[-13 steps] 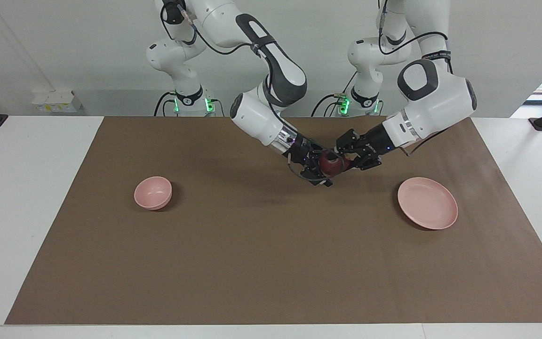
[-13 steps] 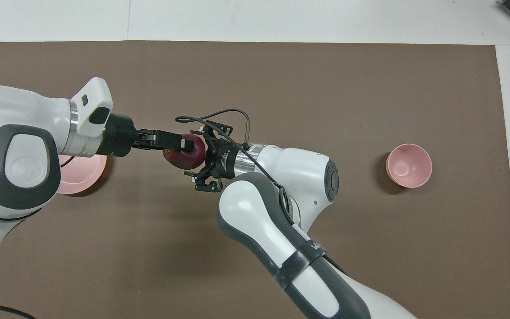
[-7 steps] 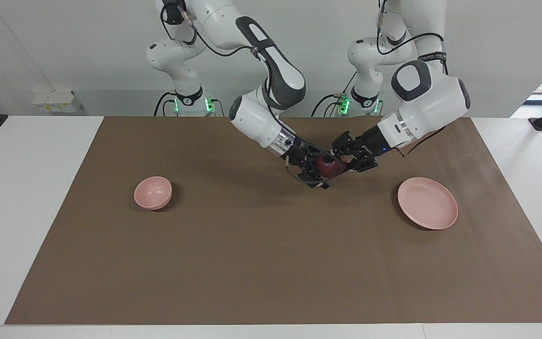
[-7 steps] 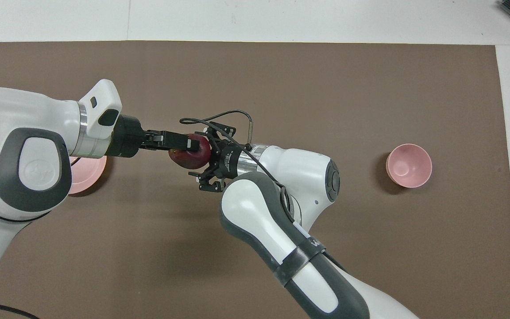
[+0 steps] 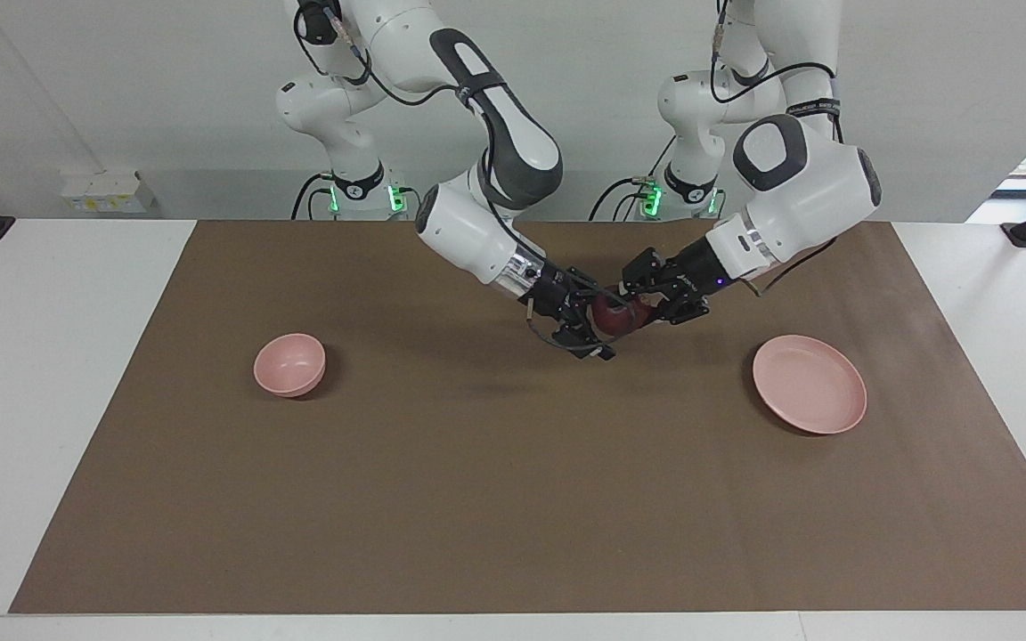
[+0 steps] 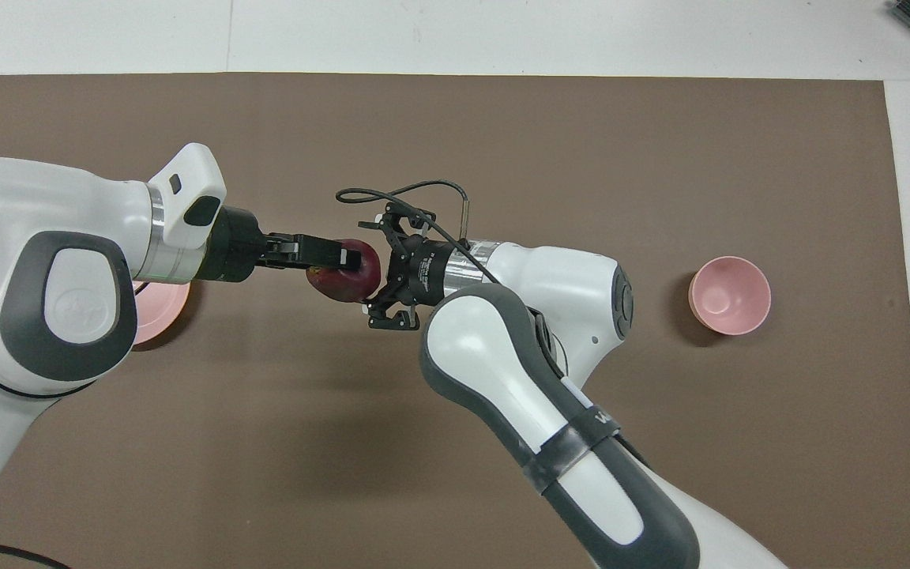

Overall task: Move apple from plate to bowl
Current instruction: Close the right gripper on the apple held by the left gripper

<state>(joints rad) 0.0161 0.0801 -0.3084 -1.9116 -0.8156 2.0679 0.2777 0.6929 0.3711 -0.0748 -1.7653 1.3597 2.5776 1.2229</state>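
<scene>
The dark red apple [image 5: 613,317] hangs in the air over the middle of the brown mat, between both grippers; it also shows in the overhead view [image 6: 342,277]. My left gripper [image 5: 634,308] [image 6: 338,258] is shut on it from the plate's side. My right gripper [image 5: 596,328] [image 6: 382,273] meets it from the bowl's side, fingers spread wide around it. The wide pink plate [image 5: 809,385] lies bare toward the left arm's end, mostly hidden under the left arm in the overhead view [image 6: 161,312]. The small pink bowl [image 5: 289,363] [image 6: 729,295] stands toward the right arm's end.
A brown mat [image 5: 477,499] covers most of the white table [image 5: 50,374]. Both arms lean in over the mat's part nearer to the robots.
Both grippers and the apple have drifted a little toward the right arm's end of the table. The left gripper's hold on the apple is unchanged.
</scene>
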